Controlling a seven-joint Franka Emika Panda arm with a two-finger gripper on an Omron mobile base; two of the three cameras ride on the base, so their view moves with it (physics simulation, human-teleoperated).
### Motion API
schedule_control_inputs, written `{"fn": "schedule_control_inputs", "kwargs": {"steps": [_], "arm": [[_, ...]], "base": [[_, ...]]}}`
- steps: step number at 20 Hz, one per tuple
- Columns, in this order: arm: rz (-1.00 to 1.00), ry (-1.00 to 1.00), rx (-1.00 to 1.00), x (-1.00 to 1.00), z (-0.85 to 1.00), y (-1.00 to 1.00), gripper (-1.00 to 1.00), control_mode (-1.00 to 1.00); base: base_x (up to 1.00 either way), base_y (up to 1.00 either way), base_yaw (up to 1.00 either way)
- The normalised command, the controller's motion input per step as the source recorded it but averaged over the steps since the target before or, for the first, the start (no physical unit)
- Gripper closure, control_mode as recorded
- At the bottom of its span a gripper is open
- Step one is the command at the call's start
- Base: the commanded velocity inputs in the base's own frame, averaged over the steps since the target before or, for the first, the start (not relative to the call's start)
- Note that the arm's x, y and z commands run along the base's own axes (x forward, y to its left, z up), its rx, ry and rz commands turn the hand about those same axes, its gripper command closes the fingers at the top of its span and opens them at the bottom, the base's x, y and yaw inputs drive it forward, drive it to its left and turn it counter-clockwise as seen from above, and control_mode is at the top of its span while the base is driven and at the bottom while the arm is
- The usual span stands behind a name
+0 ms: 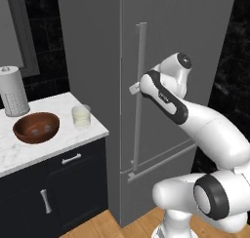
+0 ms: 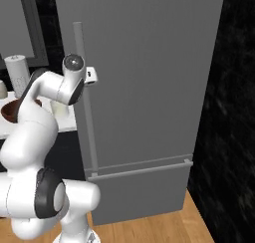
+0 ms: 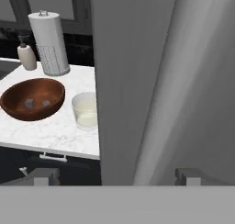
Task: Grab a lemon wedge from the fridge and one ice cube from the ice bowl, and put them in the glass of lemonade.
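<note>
The tall grey fridge (image 1: 171, 27) (image 2: 149, 62) stands shut, so the lemon wedge is hidden. My gripper (image 1: 134, 89) (image 2: 91, 76) (image 3: 117, 177) is open at the fridge's long vertical bar handle (image 1: 140, 51) (image 2: 79, 43) (image 3: 170, 81), with a fingertip on either side of the bar and nothing gripped. On the marble counter to the left sit the reddish-brown ice bowl (image 1: 36, 137) (image 3: 27, 114) with ice cubes (image 3: 28, 102) in it, and the glass of lemonade (image 1: 81, 116) (image 3: 86, 110) just right of it, near the counter's end.
A white perforated cylinder (image 1: 13, 91) (image 3: 49, 44) stands behind the bowl, and a small soap bottle (image 3: 26, 57) beside it. Dark cabinets with grey handles (image 1: 71, 159) lie under the counter (image 1: 58, 139). A black wall flanks the fridge on the right.
</note>
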Motion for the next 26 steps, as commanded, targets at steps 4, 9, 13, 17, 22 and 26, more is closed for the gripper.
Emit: {"fn": "schedule_control_inputs", "kwargs": {"steps": [4, 9, 13, 17, 22, 26], "arm": [[-0.01, 0.0, 0.0, 0.32, 0.01, -0.03, -1.0, -1.0], [-0.03, -0.07, 0.09, 0.33, -0.01, -0.13, -1.0, -1.0], [-0.03, -0.07, 0.11, 0.29, 0.0, -0.18, -1.0, -1.0], [0.0, -0.01, 0.01, 0.16, 0.03, -0.02, -1.0, -1.0], [0.0, 0.01, 0.0, 0.21, 0.01, 0.01, -1.0, -1.0], [0.0, 0.0, 0.0, 0.11, -0.04, 0.16, -1.0, -1.0]], "base": [[0.0, 0.0, 0.0], [0.0, 0.0, 0.0], [0.0, 0.0, 0.0], [0.0, 0.0, 0.0], [0.0, 0.0, 0.0], [0.0, 0.0, 0.0]]}}
